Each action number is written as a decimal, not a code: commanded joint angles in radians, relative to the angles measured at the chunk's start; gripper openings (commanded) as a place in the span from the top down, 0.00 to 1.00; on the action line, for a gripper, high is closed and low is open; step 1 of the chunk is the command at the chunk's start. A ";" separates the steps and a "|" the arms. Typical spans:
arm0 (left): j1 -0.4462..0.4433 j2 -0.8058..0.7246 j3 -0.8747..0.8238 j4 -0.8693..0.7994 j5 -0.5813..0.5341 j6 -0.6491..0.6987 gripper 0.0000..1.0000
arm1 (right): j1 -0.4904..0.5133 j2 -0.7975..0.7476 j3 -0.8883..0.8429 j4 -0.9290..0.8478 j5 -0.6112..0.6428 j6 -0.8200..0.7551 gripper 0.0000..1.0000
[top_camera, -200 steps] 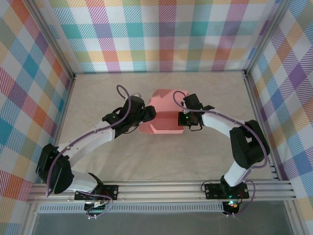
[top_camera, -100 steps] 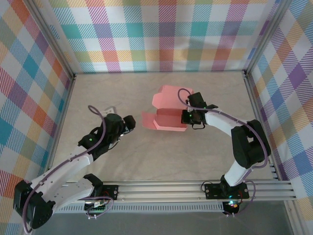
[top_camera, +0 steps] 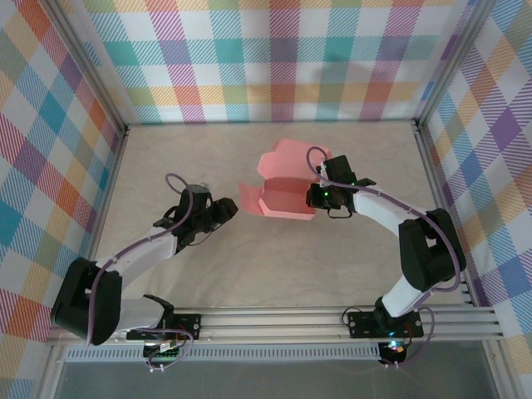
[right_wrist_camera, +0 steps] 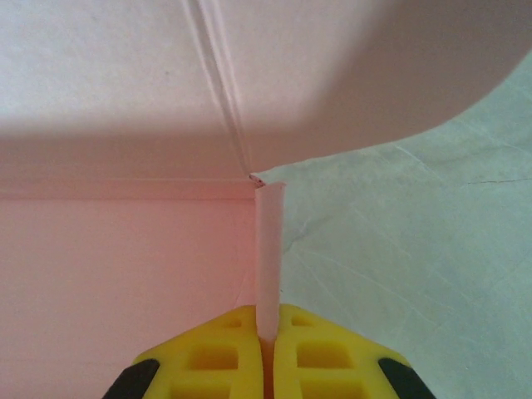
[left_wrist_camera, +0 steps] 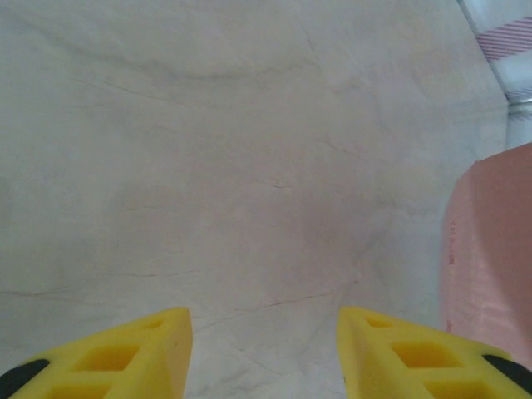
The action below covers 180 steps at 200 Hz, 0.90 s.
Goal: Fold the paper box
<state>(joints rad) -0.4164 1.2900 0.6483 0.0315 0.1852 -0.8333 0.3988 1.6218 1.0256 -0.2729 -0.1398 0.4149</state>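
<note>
Two hands on this one, and they're doing different jobs. The right hand [top_camera: 319, 196] is clamped tight on the right side wall of the paper box [top_camera: 281, 198]. In the right wrist view that thin card wall stands on edge, pinched between the yellow fingers [right_wrist_camera: 218, 353]. The left hand [top_camera: 230, 209] is spread apart with nothing but bare bench [top_camera: 274, 266] between its tips. It sits just off the box's left flap and isn't touching it.

The box is mid-bench, a bit right of centre, and half folded. It's an open tray with the rounded lid flap tipped back toward the far wall and the left flap sticking out loose. There's lots of free bench in front of it and off to the left. The plaid walls [top_camera: 274, 58] and the aluminium frame rail [top_camera: 274, 320] are well apart from it.

A thin line of reddish print runs along the card edge in the left wrist view, too small to read.
</note>
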 commanded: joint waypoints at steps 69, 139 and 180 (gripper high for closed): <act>-0.054 0.115 0.130 0.111 0.170 -0.031 0.64 | 0.005 0.008 0.011 -0.012 0.028 0.002 0.93; -0.101 0.195 0.194 0.118 0.191 -0.033 0.72 | 0.013 0.028 0.019 -0.025 0.045 -0.009 0.93; -0.117 0.227 0.234 0.062 0.192 -0.006 0.73 | 0.039 0.045 0.045 -0.068 0.138 -0.040 0.93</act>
<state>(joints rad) -0.5198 1.5005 0.8478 0.1307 0.3588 -0.8665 0.4206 1.6531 1.0290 -0.3050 -0.0635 0.4030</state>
